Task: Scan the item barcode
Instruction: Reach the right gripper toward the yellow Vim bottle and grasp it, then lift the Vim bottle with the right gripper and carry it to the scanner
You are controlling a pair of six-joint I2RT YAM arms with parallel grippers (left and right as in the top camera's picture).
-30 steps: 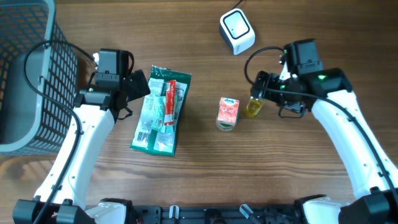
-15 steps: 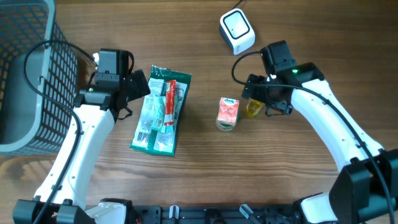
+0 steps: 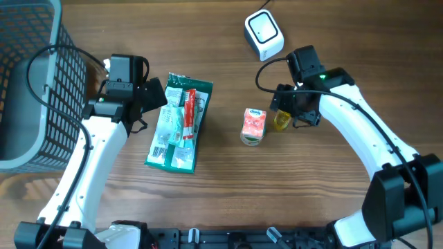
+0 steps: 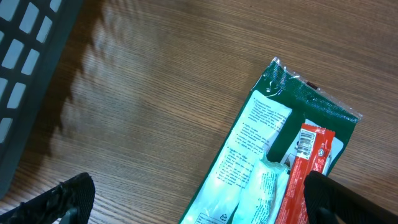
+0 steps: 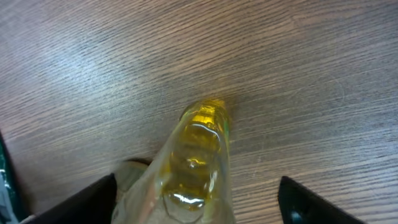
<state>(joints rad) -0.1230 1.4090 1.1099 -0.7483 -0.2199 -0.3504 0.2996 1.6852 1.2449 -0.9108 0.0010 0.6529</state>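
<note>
Wooden table [image 3: 228, 194]: the right gripper [image 5: 196, 193], jaws spread, flanks a small yellow bottle [image 5: 199, 149] without touching it, just at 3 o'clock of a red carton [image 3: 253, 126]. The white barcode scanner [image 3: 264, 34] sits at the bottle's 12 o'clock. The left gripper [image 4: 199, 185], jaws wide apart, hovers over a green packet [image 4: 261, 155].

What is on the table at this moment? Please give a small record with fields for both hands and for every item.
right hand: open, one finger on each side of the small clear bottle of yellow liquid, not gripping it
left hand: open, holding nothing, over the flat green plastic packet
small pink and red carton: next to the bottle
white rounded scanner box: untouched, beyond the right hand
dark mesh basket: far left
</note>
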